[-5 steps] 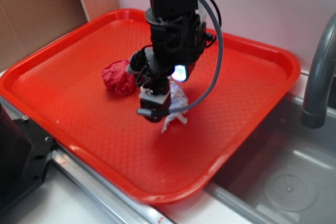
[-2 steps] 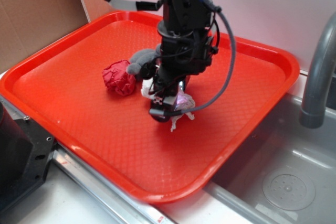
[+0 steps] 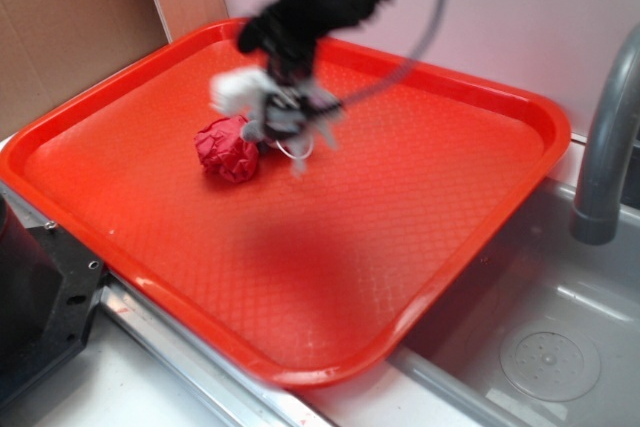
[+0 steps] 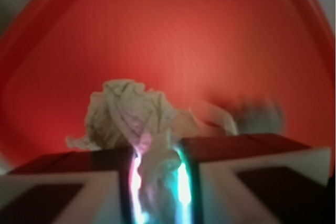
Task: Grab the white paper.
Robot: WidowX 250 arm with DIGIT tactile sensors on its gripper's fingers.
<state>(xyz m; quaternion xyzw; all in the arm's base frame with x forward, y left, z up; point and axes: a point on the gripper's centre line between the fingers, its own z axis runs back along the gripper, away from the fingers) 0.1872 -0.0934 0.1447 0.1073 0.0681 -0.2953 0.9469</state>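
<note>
Gripper (image 4: 157, 182) clamped on the white paper (image 4: 128, 114): in the wrist view a twisted strip of it runs down between the two fingers (image 4: 236, 166), which sit close together with only the paper between them. The crumpled bulk of the wad sits just beyond the fingertips, so its long axis runs from the bulk back along the gripper's line into the jaws, tail end inward. In the exterior view the arm and gripper (image 3: 285, 112) are heavily motion-blurred above the far-left part of the red tray (image 3: 480, 207); the white paper (image 3: 235, 92) shows as a pale smear at the gripper, raised off the tray surface, with a thin white strand hanging beside it. Red crumpled ball (image 3: 228, 149) rests on the tray just below and left of the gripper. Grey faucet (image 3: 605, 147) stands past the tray's right edge, over the sink (image 3: 545, 347).
</note>
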